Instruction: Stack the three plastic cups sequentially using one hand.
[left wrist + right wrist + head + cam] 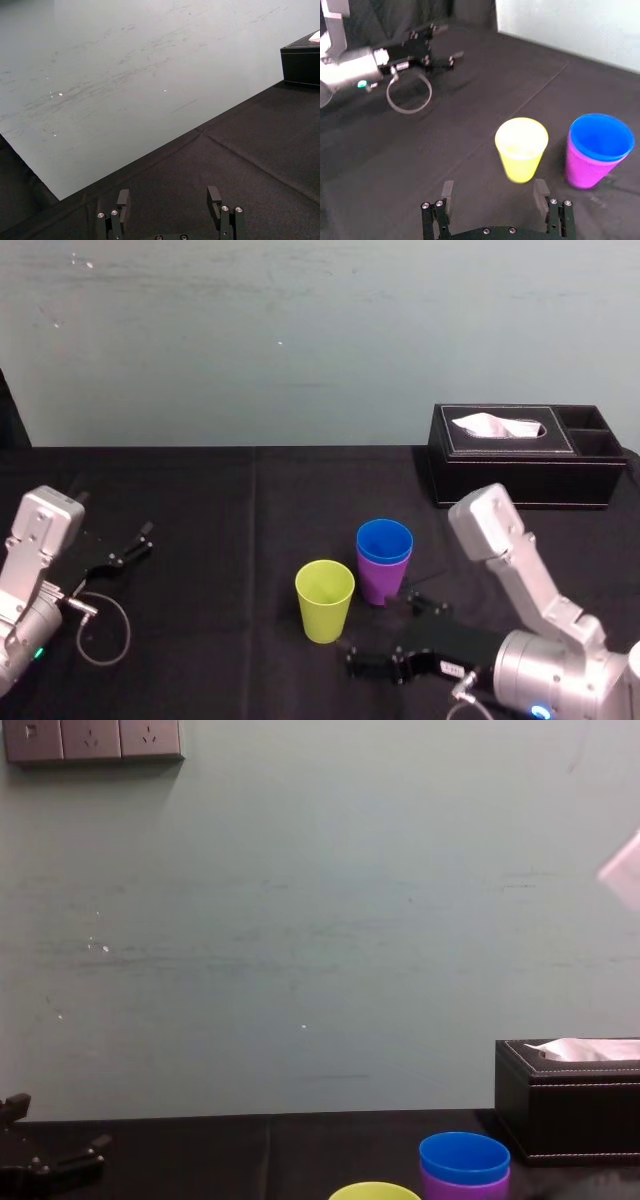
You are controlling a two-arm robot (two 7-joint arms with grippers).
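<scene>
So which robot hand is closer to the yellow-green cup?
Right. The right gripper sits open just short of the yellow-green cup; the left gripper rests far off to the left.

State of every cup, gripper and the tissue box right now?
blue plastic cup: upright, nested in purple plastic cup.
purple plastic cup: upright, holds the blue.
yellow-green plastic cup: upright, empty, unstacked.
right gripper: jaws open, empty.
left gripper: jaws open, parked left.
black tissue box: tissue poking out.
</scene>
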